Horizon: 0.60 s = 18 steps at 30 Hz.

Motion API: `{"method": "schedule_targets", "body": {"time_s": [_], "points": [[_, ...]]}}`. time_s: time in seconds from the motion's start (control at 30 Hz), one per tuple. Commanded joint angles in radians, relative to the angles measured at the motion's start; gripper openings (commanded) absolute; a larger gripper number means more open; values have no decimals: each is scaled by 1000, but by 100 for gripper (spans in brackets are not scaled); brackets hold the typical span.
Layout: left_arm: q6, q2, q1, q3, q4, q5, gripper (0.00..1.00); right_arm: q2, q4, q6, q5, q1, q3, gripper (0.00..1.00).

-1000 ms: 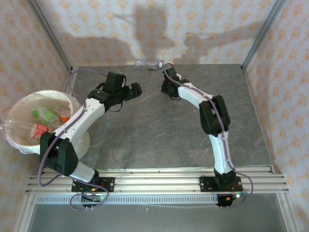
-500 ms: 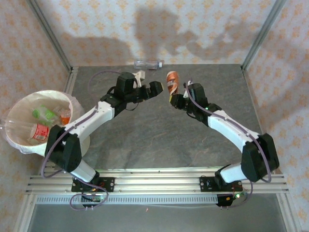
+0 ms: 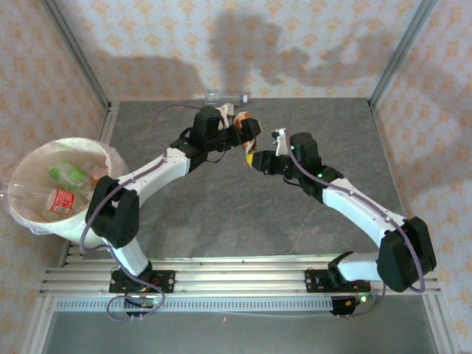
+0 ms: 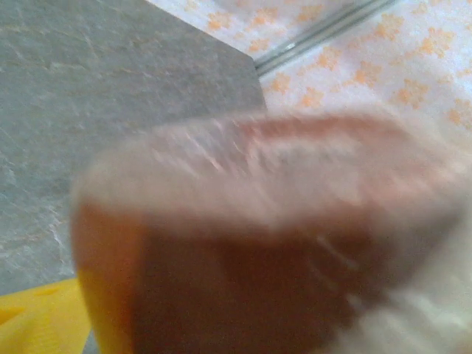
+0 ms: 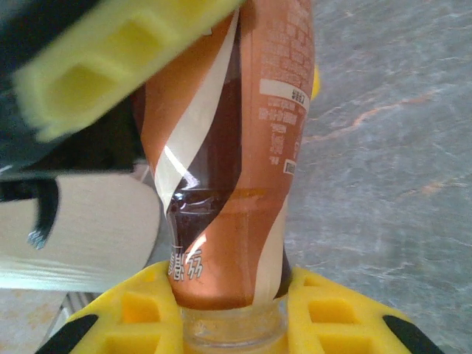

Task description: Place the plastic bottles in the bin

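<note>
A brown-labelled plastic bottle (image 3: 249, 137) hangs above the middle back of the table. My right gripper (image 3: 256, 157) is shut on its neck, and the yellow fingers (image 5: 133, 321) clamp just below the label (image 5: 236, 147). My left gripper (image 3: 240, 131) is open, its jaws wide around the bottle's other end. One of its yellow fingers (image 5: 110, 59) lies beside the label. The bottle's body (image 4: 280, 236) is a blur close to the left wrist camera. The bin (image 3: 22, 166) at the far left holds a green-labelled bottle (image 3: 66, 175) and a red-labelled one (image 3: 60, 200). A clear bottle (image 3: 225, 96) lies at the back wall.
The bin stands off the table's left edge, beside the left arm's base. Metal frame posts (image 3: 391, 63) rise at both back corners. Grey table surface (image 3: 221, 214) stretches between the arms and the rail at the near edge.
My right arm has lifted the brown-labelled bottle near the middle of the table. My left arm has reached right from the bin side, and its open jaws now sit around the bottle.
</note>
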Motion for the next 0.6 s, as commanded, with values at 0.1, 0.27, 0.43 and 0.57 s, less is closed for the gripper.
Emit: {"method": "schedule_targets", "body": {"time_s": [0.1,0.27,0.43,0.57], "points": [[-10,11,5,54,69,-81,71,-27,58,-32,-108,6,-8,17],[-29,10,6,40,92,-69,59,-32,59,-24,-105,7,-10,19],[-30,-12,10,30,81,-79,54,-42,13,-27,-67,6,17,62],[23,-81,14,46,-32,-163,54,-103,-26,-66,0,3,44,88]]}}
